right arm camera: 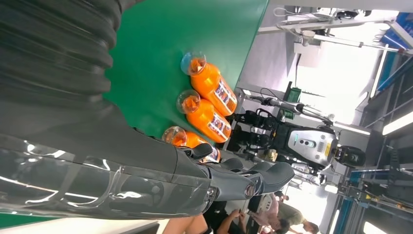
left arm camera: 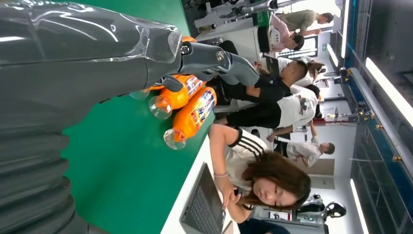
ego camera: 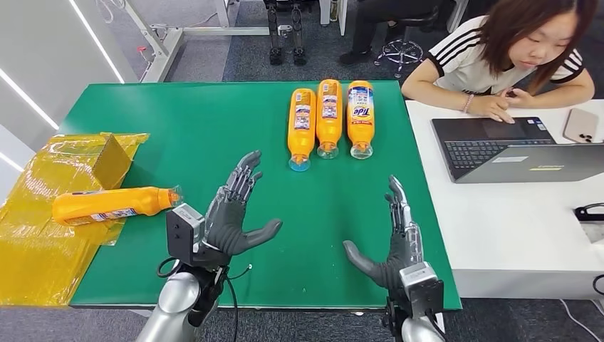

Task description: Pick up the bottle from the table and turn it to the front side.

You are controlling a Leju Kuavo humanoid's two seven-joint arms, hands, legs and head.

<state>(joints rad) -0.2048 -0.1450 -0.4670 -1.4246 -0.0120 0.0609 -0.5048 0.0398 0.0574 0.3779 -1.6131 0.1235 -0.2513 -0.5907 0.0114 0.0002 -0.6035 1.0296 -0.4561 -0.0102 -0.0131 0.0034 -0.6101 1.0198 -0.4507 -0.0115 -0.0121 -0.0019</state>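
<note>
Three orange bottles lie side by side at the far middle of the green table [ego camera: 199, 128]: the left bottle [ego camera: 301, 128], the middle bottle [ego camera: 329, 117] and the right bottle [ego camera: 360, 117], whose Tide label faces up. Another orange bottle [ego camera: 114, 204] lies on its side on yellow wrapping at the left edge. My left hand [ego camera: 231, 210] hovers open over the near table, fingers spread, nothing in it. Just as bare, my right hand [ego camera: 395, 239] is open near the front edge. Both stand well short of the bottles. The row of bottles [left arm camera: 187, 105] also shows past the left hand, and the bottles [right arm camera: 209, 105] past the right.
A yellow wrapped box [ego camera: 85, 160] and crumpled yellow film [ego camera: 35, 242] sit at the table's left. A white desk [ego camera: 513, 228] adjoins on the right with a laptop [ego camera: 513, 149] and a phone [ego camera: 580, 125]; a person [ego camera: 506, 57] sits behind it.
</note>
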